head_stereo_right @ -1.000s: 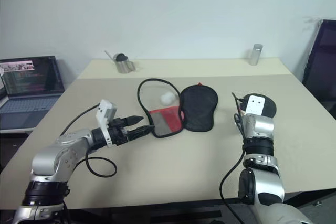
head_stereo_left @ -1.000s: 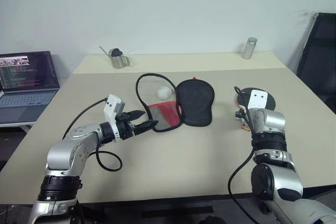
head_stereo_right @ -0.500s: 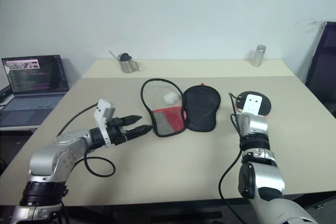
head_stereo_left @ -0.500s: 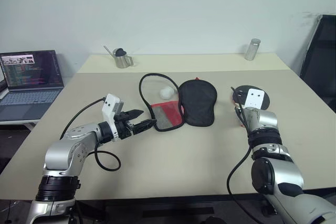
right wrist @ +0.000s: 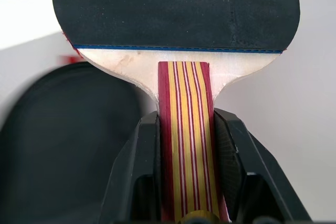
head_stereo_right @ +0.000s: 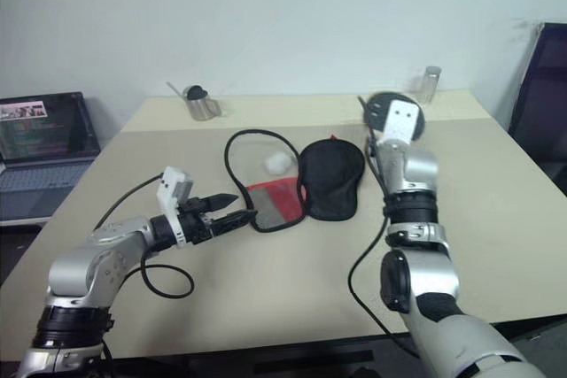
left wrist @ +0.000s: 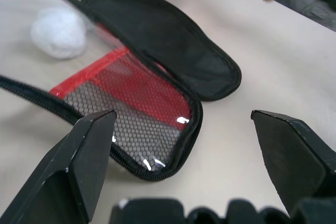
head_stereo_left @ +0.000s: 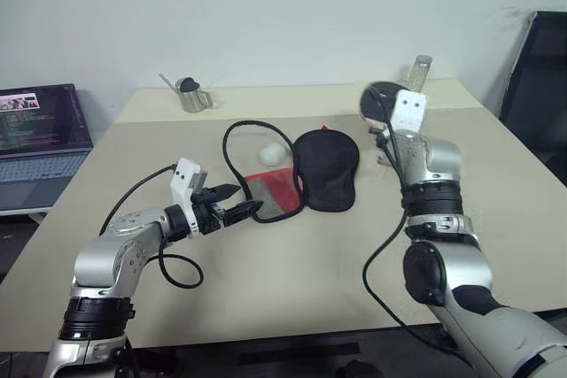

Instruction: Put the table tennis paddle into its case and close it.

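Overhead, right hand (right wrist: 184, 145) clamped on paddle (right wrist: 176, 9) handle, seemingly clear of the table (head_stereo_left: 292, 254); left hand (head_stereo_left: 241, 212) spread beside open case (head_stereo_left: 301, 170).

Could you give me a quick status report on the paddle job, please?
Right gripper shut on paddle, lifted off table. Left gripper open at case, which lies unzipped. White ball inside the clear flap.

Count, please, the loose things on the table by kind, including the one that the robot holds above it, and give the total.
Table tennis paddle, held in the right claw: 1
Open case: 1
White ball: 1
Metal pitcher: 1
Metal cylinder: 1
Total: 5
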